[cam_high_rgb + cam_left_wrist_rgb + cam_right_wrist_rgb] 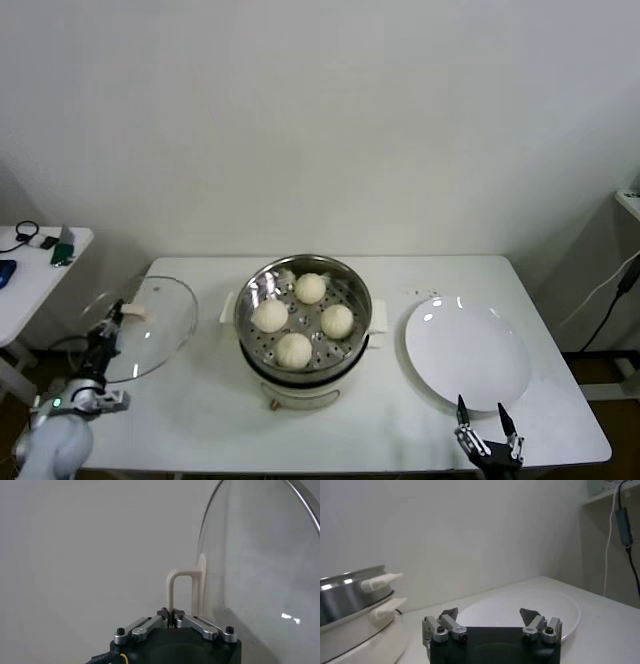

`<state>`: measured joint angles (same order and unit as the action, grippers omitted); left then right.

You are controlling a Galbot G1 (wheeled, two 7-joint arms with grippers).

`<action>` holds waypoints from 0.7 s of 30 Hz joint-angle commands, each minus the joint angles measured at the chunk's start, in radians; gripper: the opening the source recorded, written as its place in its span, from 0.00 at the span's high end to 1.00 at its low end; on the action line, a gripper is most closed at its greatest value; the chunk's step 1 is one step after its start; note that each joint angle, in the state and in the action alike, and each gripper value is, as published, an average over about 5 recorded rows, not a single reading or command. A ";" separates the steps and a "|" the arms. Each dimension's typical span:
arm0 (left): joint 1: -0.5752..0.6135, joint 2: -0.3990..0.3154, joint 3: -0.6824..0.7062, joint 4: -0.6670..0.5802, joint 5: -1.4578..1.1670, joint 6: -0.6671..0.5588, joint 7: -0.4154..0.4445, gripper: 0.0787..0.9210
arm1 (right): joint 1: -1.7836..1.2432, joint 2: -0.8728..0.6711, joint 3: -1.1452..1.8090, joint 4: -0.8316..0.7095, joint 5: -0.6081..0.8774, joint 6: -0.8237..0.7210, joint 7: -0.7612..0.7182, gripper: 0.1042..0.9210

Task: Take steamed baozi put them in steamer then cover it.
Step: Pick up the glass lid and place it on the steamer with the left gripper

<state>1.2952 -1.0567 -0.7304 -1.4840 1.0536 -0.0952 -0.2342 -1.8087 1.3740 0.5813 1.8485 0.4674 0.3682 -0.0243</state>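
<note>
Cover (150,328) handle clenched by left gripper (172,619); right gripper (487,425) released, base cropped.

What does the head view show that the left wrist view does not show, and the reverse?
Only the head view shows the four steamed baozi lying in the steamer, the empty white plate on the table, and the right gripper open near the table's front edge. Only the left wrist view shows closely that the left gripper is shut on the cover's white handle. Both views show the glass cover held tilted at the robot's left, not yet on the steamer.
</note>
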 commanded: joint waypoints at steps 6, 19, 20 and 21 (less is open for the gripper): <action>0.096 0.096 0.048 -0.596 -0.181 0.456 0.289 0.93 | 0.021 -0.004 -0.002 -0.022 -0.062 -0.001 0.026 0.12; -0.054 -0.066 0.450 -0.722 0.176 0.677 0.401 0.93 | 0.088 0.003 -0.022 -0.090 -0.059 0.048 0.028 0.12; -0.053 -0.084 0.479 -0.720 0.206 0.680 0.403 0.93 | 0.095 0.003 -0.024 -0.100 -0.059 0.054 0.028 0.12; -0.051 -0.105 0.508 -0.717 0.241 0.681 0.407 0.93 | 0.102 0.004 -0.027 -0.111 -0.058 0.059 0.028 0.12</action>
<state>1.2927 -1.0407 -0.5088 -2.0620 1.0413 0.4111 0.0779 -1.7538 1.3758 0.5619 1.7931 0.4165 0.3951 0.0011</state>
